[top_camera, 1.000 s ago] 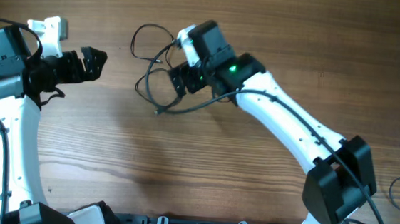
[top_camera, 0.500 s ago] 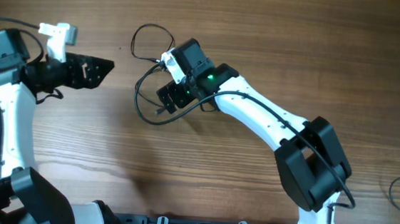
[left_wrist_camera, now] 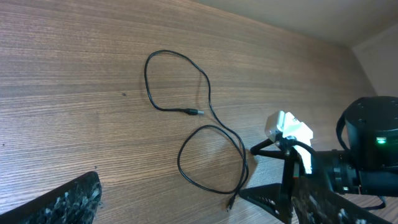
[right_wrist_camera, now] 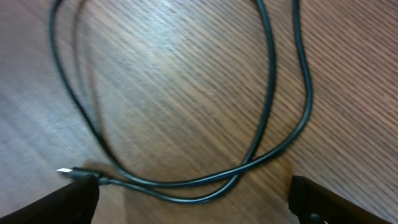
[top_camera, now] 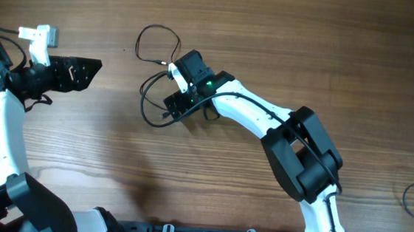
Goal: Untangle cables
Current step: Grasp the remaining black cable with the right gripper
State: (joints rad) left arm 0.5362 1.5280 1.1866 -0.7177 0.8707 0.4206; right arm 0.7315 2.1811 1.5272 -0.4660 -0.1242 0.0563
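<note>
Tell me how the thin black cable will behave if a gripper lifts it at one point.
Probably floppy: the cable lies in loose curved loops, so it should droop from the grip. It looks thin and light; its plug end may swing.

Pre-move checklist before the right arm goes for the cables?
1. Right gripper open: ok.
2. Right gripper directly over the cables: ok.
3. Left gripper open, apart from the cables: ok.
4. Plug end in the right wrist view: ok.
5. Loops lying separate: not ok, strands cross in the left wrist view.
6. One cord or several in this bundle: cannot tell.
</note>
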